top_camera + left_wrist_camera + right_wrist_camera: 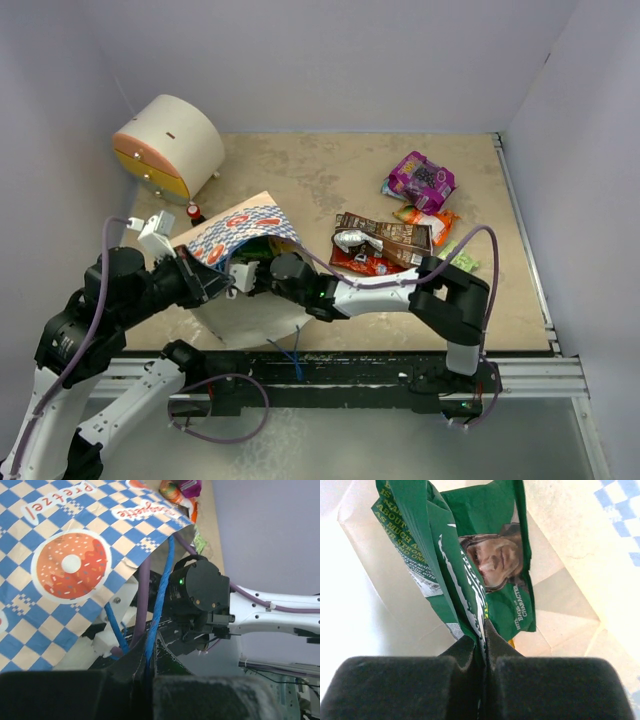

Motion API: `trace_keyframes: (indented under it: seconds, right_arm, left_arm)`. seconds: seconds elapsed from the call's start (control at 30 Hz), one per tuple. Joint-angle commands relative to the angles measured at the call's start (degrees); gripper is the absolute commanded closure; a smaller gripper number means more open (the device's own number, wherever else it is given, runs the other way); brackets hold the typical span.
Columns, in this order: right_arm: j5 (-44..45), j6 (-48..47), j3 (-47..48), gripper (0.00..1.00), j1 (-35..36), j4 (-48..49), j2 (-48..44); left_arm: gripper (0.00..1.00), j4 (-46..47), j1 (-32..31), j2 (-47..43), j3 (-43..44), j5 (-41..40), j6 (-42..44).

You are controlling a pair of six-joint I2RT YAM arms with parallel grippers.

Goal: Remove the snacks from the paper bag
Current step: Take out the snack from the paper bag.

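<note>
The paper bag (240,232) lies on its side at the left of the table, its mouth facing the front. My left gripper (207,285) is shut on the bag's blue cord handle (159,600), the cord pinched between the jaws of the left gripper (145,672). My right gripper (255,272) reaches into the bag's mouth. In the right wrist view, the right gripper (483,635) is shut on the top edge of a green bag (485,555) against the cream inside (365,605). Several snacks lie out to the right: a purple pouch (422,180), an orange packet (430,218), brown packets (390,236) and a red Doritos bag (362,264).
A big cream cylinder with an orange end (170,145) stands at the back left, a tiny red-and-black object (194,212) beside it. A light-green packet (463,262) lies near the right rail. Walls close in on three sides. A yellow bit (511,642) shows behind the green bag.
</note>
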Motion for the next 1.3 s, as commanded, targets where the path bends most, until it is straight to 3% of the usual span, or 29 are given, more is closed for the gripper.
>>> trace_keyframes:
  seconds: [0.0,0.3,0.47,0.67,1.0,1.27]
  right_arm:
    - [-2.23,6.72,0.98,1.0,2.21,7.18,-7.86]
    - [-11.08,11.59,-8.01,1.0,3.2,2.34,-21.43]
    - [-18.36,18.18,-12.78,1.0,3.26,-4.22,-32.96]
    - [-19.7,28.85,-16.6,1.0,3.24,-9.44,-46.17]
    - [-22.62,33.37,-0.07,1.0,3.19,-43.77,-59.03]
    - [-3.12,51.66,15.54,1.0,3.23,-64.0,-63.45]
  left_arm:
    - [1.0,1.53,0.03,1.48,-1.02,-1.98,-0.48]
    - [1.0,4.36,0.05,3.16,-0.19,-2.89,0.48]
    - [1.0,4.66,0.05,3.87,-0.41,-2.63,1.18]
    - [1.0,3.89,0.05,3.87,0.12,-3.48,1.23]
    - [1.0,1.71,0.05,6.12,4.61,-7.09,-0.42]
    - [1.0,1.52,0.05,6.16,4.65,-8.24,1.4]
